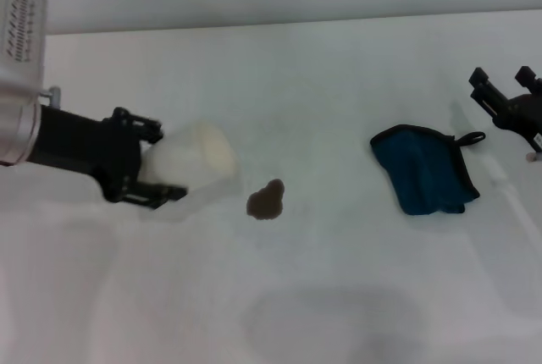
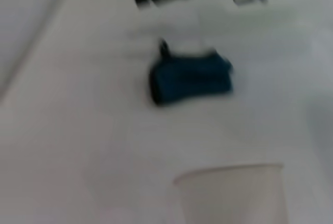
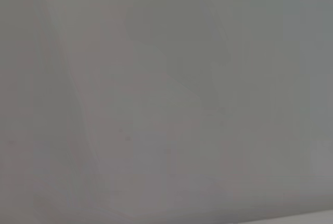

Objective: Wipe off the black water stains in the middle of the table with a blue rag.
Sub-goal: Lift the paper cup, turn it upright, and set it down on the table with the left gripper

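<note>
Gripping a translucent white cup (image 1: 196,159), the left gripper (image 1: 155,165) sits left of the brown stain (image 1: 266,200) on the table (image 1: 339,76) — likely the spill's source; the blue rag (image 1: 421,168) lies untouched rightward, near the right gripper (image 1: 504,85), fingers spread.

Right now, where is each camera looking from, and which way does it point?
Head: up high, looking down at the table, stain, rag; left tool around a cup, right tool.
Left wrist: low, facing across the table to the rag, cup up close.
Right wrist: only blank grey.
Head and left wrist share rag and cup.
</note>
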Robot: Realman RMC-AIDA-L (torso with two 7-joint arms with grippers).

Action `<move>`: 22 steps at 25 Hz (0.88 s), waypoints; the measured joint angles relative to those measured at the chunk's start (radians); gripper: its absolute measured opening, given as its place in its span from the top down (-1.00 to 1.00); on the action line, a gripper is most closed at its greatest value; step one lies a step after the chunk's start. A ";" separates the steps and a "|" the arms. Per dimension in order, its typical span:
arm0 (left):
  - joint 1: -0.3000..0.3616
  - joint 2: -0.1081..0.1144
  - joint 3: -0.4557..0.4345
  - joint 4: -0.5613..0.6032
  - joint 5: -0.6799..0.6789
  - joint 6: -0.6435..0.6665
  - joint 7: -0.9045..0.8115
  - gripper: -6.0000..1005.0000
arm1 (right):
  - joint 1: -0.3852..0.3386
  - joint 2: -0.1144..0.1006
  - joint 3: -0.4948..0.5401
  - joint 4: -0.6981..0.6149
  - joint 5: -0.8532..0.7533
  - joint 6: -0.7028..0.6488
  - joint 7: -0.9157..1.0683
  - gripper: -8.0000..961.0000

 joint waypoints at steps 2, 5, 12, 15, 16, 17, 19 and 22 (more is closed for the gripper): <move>0.035 -0.003 -0.001 0.030 -0.082 -0.009 -0.014 -0.35 | -0.001 -0.001 0.000 -0.054 -0.044 -0.015 0.055 -0.78; 0.095 -0.004 -0.001 0.120 -0.177 -0.055 -0.029 -0.34 | -0.004 -0.003 -0.001 -0.134 -0.108 -0.030 0.134 -0.78; 0.276 -0.005 -0.002 0.270 -0.425 -0.142 0.017 -0.34 | -0.010 -0.009 -0.003 -0.271 -0.191 -0.052 0.226 -0.78; 0.358 -0.005 -0.002 0.298 -0.550 -0.147 0.074 -0.34 | -0.013 -0.009 -0.004 -0.300 -0.194 -0.059 0.228 -0.78; 0.380 -0.005 -0.002 0.305 -0.586 -0.149 0.092 -0.33 | -0.014 -0.009 -0.006 -0.309 -0.194 -0.061 0.229 -0.78; 0.404 -0.005 -0.002 0.316 -0.621 -0.153 0.110 -0.32 | -0.014 -0.010 -0.009 -0.318 -0.194 -0.063 0.229 -0.78; 0.445 -0.005 -0.001 0.339 -0.677 -0.166 0.144 -0.32 | -0.016 -0.011 -0.013 -0.333 -0.195 -0.067 0.229 -0.78; 0.504 -0.005 -0.001 0.394 -0.732 -0.207 0.220 -0.33 | -0.018 -0.011 -0.014 -0.349 -0.195 -0.069 0.224 -0.78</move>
